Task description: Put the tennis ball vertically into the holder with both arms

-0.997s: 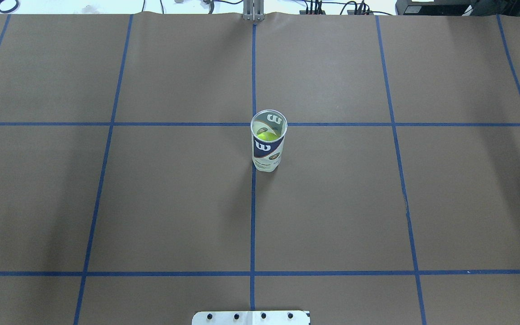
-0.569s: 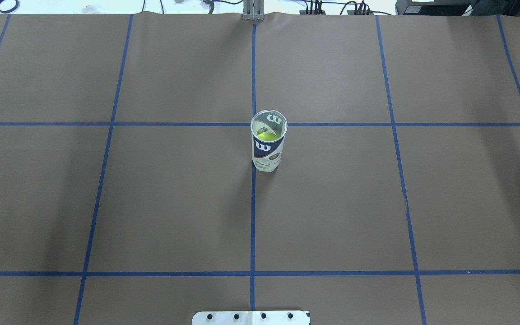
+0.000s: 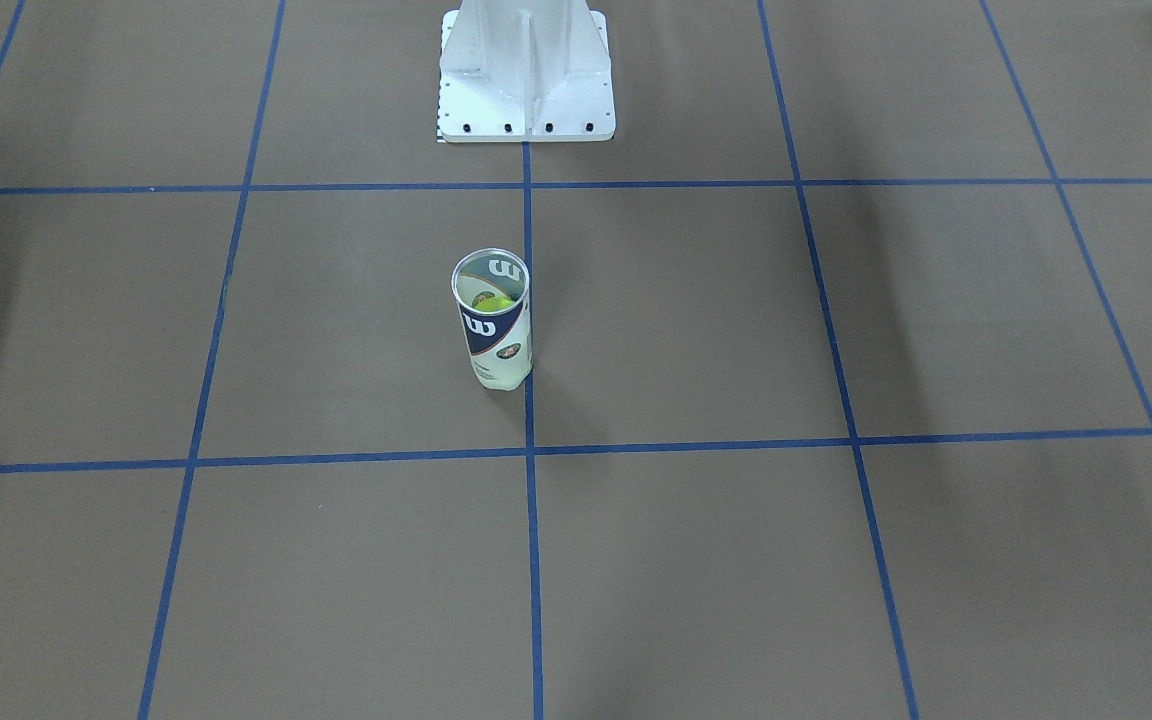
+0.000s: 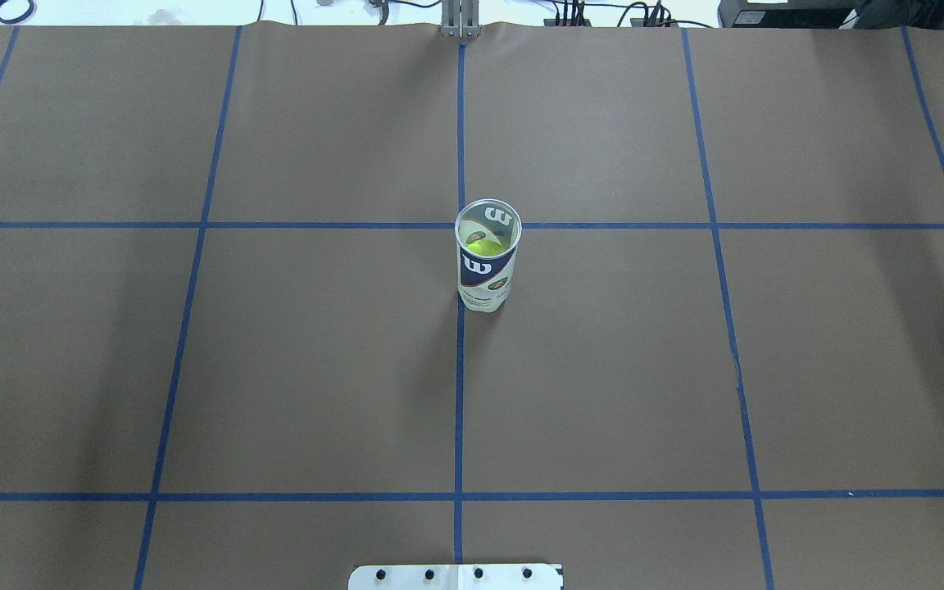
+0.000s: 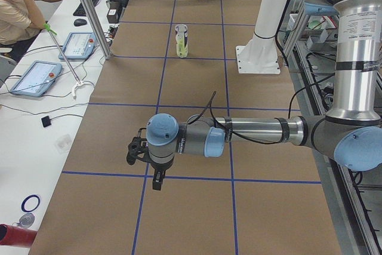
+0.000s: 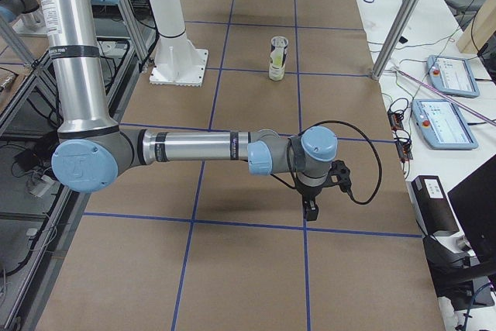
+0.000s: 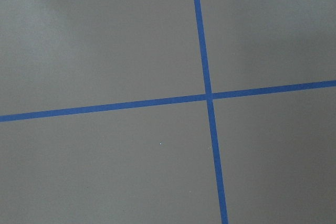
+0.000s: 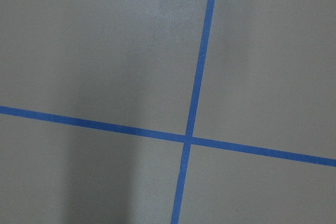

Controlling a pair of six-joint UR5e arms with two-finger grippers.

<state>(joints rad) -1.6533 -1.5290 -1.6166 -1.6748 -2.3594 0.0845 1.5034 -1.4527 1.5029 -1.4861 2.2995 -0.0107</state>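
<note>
The holder (image 4: 486, 274) is a clear tube with a white and navy label. It stands upright with its mouth up near the table's centre line, and also shows in the front view (image 3: 498, 345) and both side views (image 5: 181, 41) (image 6: 277, 58). A yellow-green tennis ball (image 4: 484, 245) sits inside it (image 3: 492, 300). My left gripper (image 5: 156, 180) points down over the table far from the holder; I cannot tell whether it is open or shut. My right gripper (image 6: 310, 208) hangs likewise at the other end, its state unclear. Both wrist views show only bare paper with tape lines.
Brown paper with a blue tape grid (image 4: 460, 369) covers the table. The white pedestal base (image 3: 526, 70) stands at the robot's side (image 4: 456, 576). Side benches hold tablets (image 5: 34, 77) (image 6: 443, 123), and a seated person (image 5: 18, 4) is there.
</note>
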